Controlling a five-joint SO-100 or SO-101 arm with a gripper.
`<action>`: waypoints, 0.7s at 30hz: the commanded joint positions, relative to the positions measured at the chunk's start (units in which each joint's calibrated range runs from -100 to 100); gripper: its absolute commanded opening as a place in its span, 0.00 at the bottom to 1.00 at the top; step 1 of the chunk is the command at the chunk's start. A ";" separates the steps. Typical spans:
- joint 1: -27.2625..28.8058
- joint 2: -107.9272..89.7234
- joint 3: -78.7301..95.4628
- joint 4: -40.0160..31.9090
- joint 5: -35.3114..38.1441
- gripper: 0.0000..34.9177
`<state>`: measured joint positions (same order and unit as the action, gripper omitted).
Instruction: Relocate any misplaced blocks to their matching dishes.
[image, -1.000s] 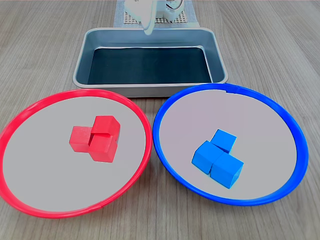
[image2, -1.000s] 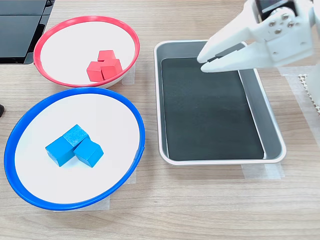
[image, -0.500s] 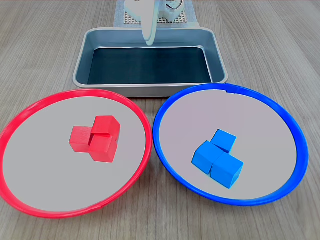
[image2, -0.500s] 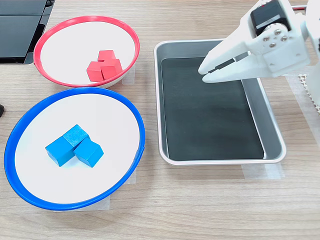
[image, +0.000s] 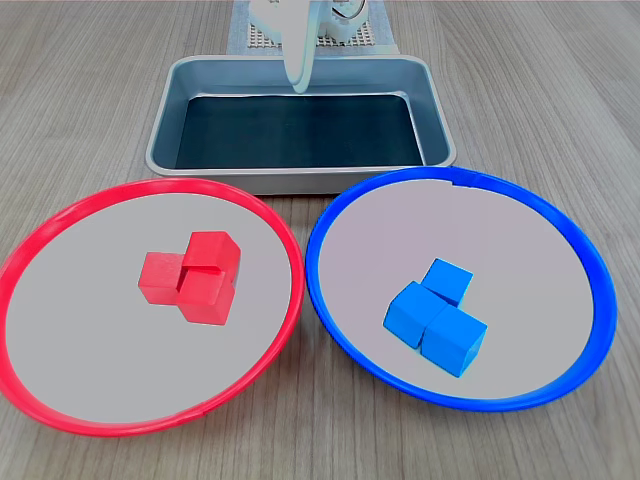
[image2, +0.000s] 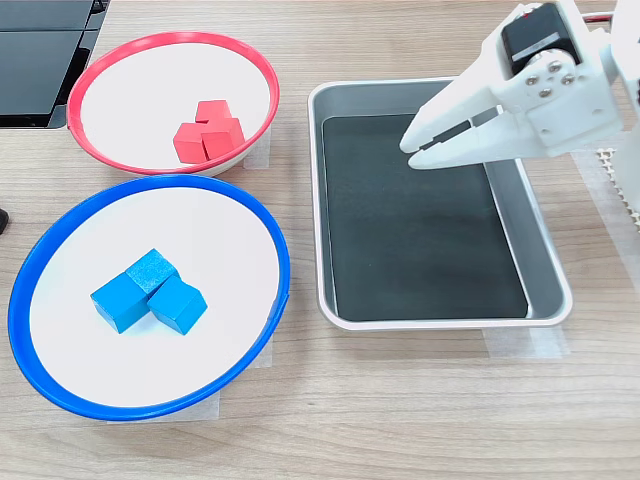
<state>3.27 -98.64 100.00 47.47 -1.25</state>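
Gripper (image2: 412, 150) empty above tray (image2: 345, 100)

Grey metal tray (image2: 545, 262) on wooden table (image2: 400, 410)

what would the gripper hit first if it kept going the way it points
Probably the dark floor of the tray. In the second exterior view the gripper hangs over the tray, pointing down toward that view's left. How steeply it points is unclear; a shallow line could meet the tray's far wall instead.
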 joint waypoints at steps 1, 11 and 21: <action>-0.22 -0.34 0.00 0.20 -0.24 0.01; -0.59 -0.34 0.00 0.20 0.00 0.01; -0.59 -0.34 0.00 0.20 0.05 0.01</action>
<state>2.83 -98.64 100.00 47.47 -1.25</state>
